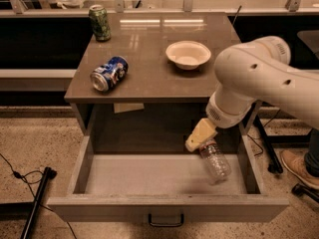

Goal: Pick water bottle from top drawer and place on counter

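Note:
The water bottle (217, 163), clear with a label band, lies on its side at the right rear of the open top drawer (149, 176), its cap end toward the back. My gripper (199, 137), a beige tip on the white arm (244, 88), hangs inside the drawer right at the bottle's cap end and covers the cap. I cannot tell whether it touches the bottle. The glossy counter (144, 59) sits above the drawer. The drawer's dark handle (166, 219) shows on the front panel.
On the counter are a blue soda can (108, 73) on its side at front left, a green can (100, 23) upright at back left, and a white bowl (188, 54) at right. A black stand (37, 198) lies on the floor at left. A shoe (294, 168) is at right.

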Controlling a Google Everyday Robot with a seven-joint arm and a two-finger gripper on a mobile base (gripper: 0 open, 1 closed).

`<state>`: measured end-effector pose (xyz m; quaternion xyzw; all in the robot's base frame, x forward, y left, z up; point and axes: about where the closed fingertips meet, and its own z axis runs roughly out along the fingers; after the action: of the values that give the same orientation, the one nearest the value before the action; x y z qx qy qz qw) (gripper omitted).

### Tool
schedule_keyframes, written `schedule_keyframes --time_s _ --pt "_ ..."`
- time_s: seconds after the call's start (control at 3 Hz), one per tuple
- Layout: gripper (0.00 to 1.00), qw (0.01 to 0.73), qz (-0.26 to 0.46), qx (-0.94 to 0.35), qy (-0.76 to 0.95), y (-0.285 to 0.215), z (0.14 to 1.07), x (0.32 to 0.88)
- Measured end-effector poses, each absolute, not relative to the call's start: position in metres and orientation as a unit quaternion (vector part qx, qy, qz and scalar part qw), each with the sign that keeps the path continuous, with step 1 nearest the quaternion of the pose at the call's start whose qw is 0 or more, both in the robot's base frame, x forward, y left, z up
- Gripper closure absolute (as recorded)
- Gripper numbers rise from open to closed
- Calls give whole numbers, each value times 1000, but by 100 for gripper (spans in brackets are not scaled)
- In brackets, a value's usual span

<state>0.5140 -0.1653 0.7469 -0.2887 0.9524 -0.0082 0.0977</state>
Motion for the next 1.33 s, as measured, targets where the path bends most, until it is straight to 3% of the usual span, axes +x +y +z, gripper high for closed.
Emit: schedule_keyframes --time_s 1.33 --pt "0 60 24 -233 970 -144 629 540"
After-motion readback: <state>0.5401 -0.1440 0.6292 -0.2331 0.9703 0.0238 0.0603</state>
